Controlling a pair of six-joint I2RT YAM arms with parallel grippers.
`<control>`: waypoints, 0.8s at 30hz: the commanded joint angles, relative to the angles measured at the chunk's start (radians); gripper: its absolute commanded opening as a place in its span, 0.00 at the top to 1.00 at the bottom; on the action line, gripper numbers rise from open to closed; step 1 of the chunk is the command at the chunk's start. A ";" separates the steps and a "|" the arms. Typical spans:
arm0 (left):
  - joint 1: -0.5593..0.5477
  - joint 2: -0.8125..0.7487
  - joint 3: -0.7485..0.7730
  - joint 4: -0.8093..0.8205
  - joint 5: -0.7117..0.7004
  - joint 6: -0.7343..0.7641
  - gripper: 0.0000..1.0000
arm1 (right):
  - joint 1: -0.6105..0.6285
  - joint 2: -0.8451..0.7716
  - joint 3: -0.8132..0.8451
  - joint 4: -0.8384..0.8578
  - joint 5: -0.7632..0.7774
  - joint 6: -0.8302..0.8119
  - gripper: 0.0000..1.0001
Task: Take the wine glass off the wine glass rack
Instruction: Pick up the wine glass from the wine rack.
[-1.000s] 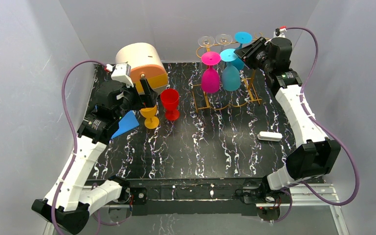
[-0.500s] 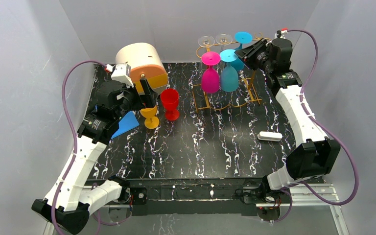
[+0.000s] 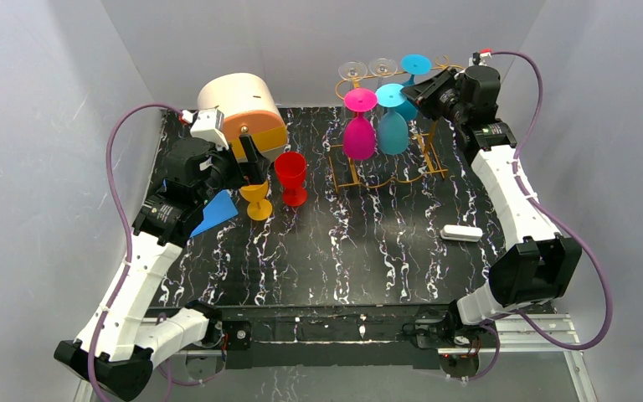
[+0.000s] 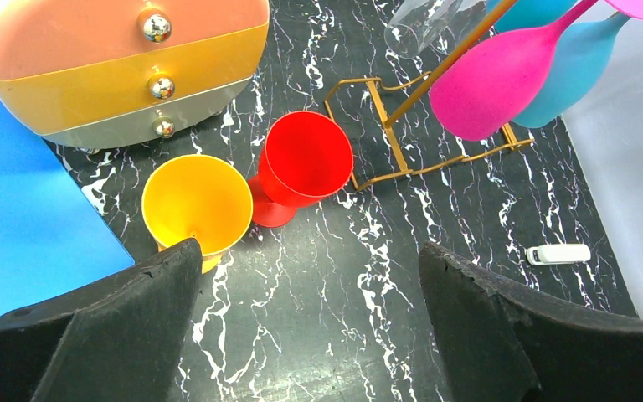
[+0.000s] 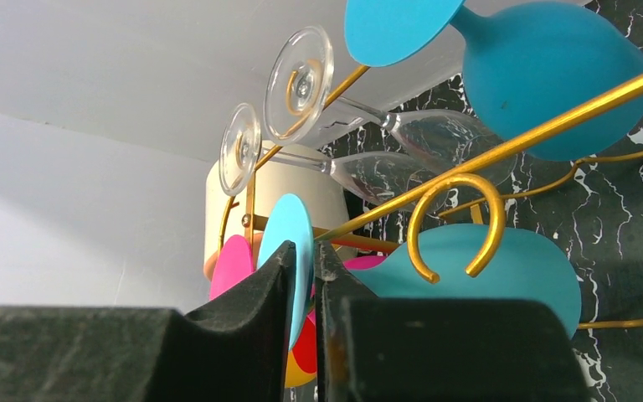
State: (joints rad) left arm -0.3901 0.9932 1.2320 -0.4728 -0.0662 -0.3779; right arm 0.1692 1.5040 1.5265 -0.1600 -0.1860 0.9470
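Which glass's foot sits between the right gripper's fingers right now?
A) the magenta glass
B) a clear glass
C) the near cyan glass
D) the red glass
C: in the right wrist view, the disc foot of the near cyan glass runs edge-on into the narrow gap of the right gripper.

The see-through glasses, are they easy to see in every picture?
Right wrist view: the clear glasses look sharp, with light glinting on their round feet. Top external view: they nearly fade into the pale wall behind them. Left wrist view: only a faint, see-through bowl peeks in at the top edge.
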 commanded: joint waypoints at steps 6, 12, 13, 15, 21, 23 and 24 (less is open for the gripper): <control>0.003 0.010 0.007 -0.013 0.015 0.005 0.02 | -0.006 0.018 0.023 0.026 -0.025 0.006 0.88; 0.003 0.012 0.012 -0.018 0.009 0.007 0.02 | -0.008 0.001 0.029 0.023 -0.011 0.008 0.97; 0.003 0.012 0.013 -0.019 0.010 0.006 0.02 | -0.008 -0.002 0.029 0.022 -0.009 0.011 0.99; 0.003 0.013 0.015 -0.020 0.009 0.007 0.02 | -0.008 -0.007 0.030 0.021 -0.006 0.013 0.99; 0.003 0.010 0.015 -0.026 0.011 0.007 0.02 | -0.008 -0.029 0.022 0.027 0.000 0.033 0.99; 0.003 0.010 0.016 -0.026 0.012 0.007 0.02 | -0.008 -0.035 0.016 0.040 -0.003 0.043 0.99; 0.003 0.011 0.016 -0.026 0.012 0.007 0.02 | -0.008 -0.038 0.011 0.046 -0.005 0.051 0.99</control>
State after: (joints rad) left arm -0.3901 1.0073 1.2320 -0.4805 -0.0612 -0.3775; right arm 0.1646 1.5169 1.5291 -0.1390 -0.1967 0.9794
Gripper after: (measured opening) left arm 0.983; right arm 0.098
